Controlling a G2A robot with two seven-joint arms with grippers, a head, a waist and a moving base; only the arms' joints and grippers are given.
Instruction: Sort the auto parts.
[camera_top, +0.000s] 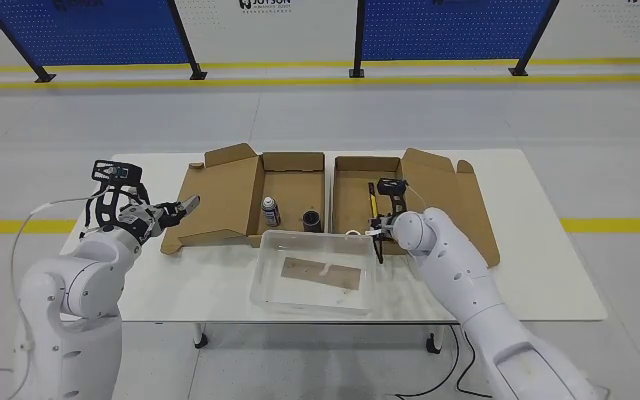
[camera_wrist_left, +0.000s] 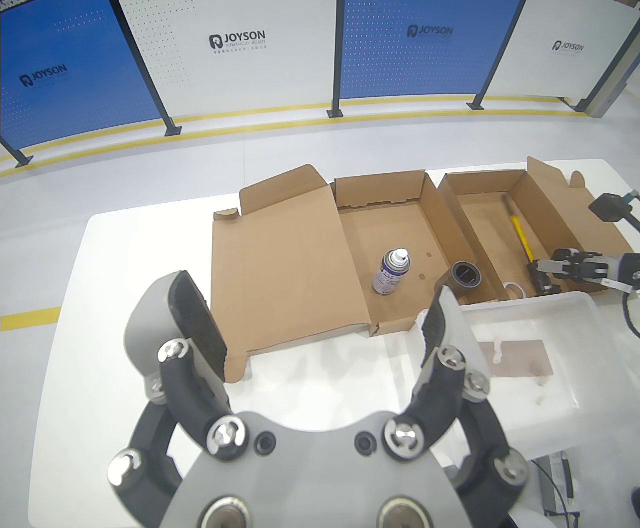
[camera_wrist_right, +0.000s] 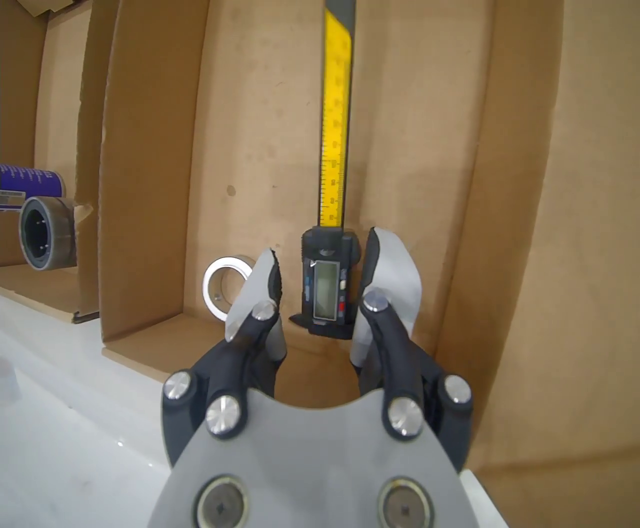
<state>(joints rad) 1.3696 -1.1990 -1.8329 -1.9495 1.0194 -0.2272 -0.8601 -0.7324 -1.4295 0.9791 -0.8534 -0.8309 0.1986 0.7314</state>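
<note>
Straddling the caliper at its display head, the right end effector sits narrowly parted inside the right box, a metal ring just beside. The left end effector gapes wide above the surface, near the left box, which holds a spray can.

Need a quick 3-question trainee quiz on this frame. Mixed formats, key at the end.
1. True or false: the spray can stands in the box that holds the caliper.
2. What lies next to the caliper's display end in that box? A) a silver ring B) a bolt C) a spring
3. Fill in: the left gripper, off to the side of the boxes, is ___ (open/shut) and holds nothing.

Key: 1 false; 2 A; 3 open
</note>
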